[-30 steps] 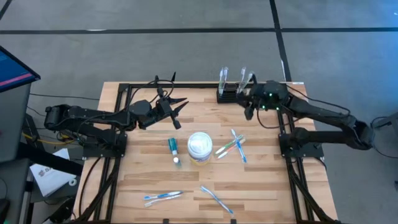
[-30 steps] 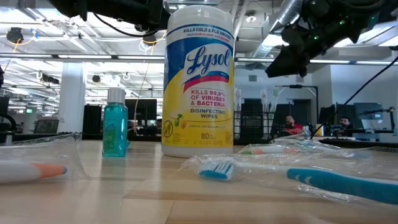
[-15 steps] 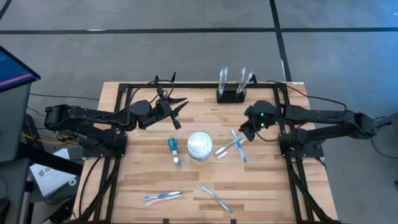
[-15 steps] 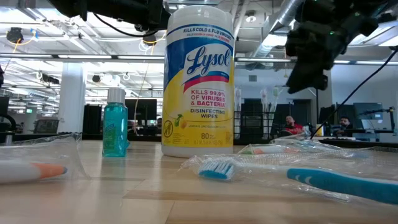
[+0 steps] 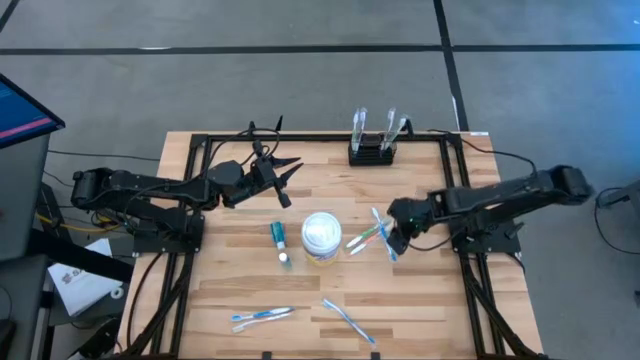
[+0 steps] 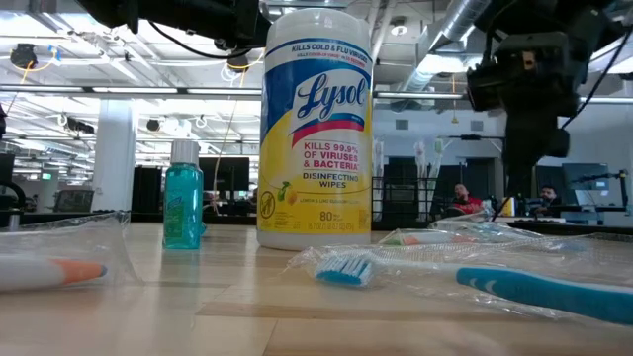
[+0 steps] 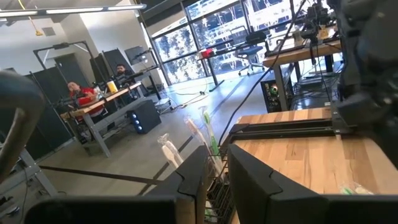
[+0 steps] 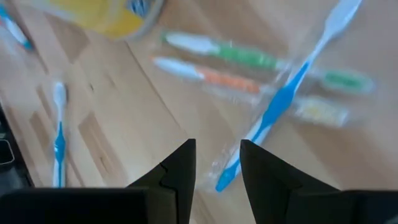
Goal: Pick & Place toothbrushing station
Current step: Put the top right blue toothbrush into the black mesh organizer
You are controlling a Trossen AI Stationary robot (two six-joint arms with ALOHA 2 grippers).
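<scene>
From overhead you look straight down on the whole table and both arms. The low camera sits at tabletop height, very near the tub, facing level across the boards into the room behind (the tub fills much of its middle). Both views share the tub and the toothbrushes right of it. Your left wrist camera looks out level past its own fingers toward the rack and the room beyond; the overhead view shows that rack at the far edge behind the tub. Your right wrist camera points steeply down, close over the toothbrushes beside the tub.
</scene>
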